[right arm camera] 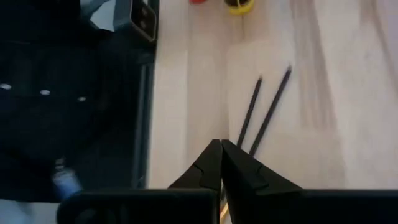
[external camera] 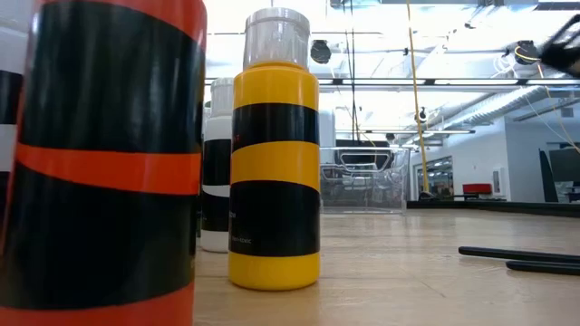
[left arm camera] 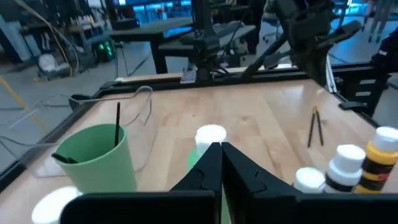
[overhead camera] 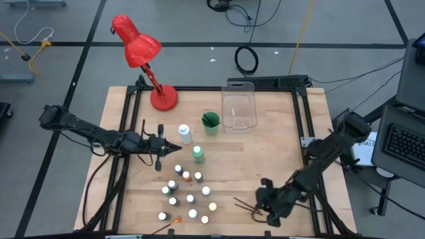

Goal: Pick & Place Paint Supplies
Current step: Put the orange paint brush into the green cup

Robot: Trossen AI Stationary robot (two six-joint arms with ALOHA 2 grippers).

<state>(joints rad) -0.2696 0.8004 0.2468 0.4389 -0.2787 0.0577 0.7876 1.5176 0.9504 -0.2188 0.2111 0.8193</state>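
Observation:
Several tiny white-capped paint bottles (overhead camera: pixel 189 189) stand on their bases near the table's near edge; the low view shows an orange one (external camera: pixel 100 163) and a yellow one (external camera: pixel 274 154) close up. Two taller bottles stand upright, one white (overhead camera: pixel 184 135) and one green-banded (overhead camera: pixel 198 154). Two thin dark brushes (overhead camera: pixel 247 206) lie flat on the wood. My left gripper (overhead camera: pixel 174 149) is shut, just left of the green-banded bottle (left arm camera: pixel 210 135). My right gripper (overhead camera: pixel 264 198) is shut above the brushes (right arm camera: pixel 258 118), and it is raised in the low view (external camera: pixel 562 45).
A green cup (overhead camera: pixel 210 122) holding a dark brush and a clear plastic bin (overhead camera: pixel 240 109) stand toward the far edge. A red desk lamp (overhead camera: pixel 149 63) sits at the far left corner. Bare wood (overhead camera: pixel 265 153) lies between the bottles and the right arm.

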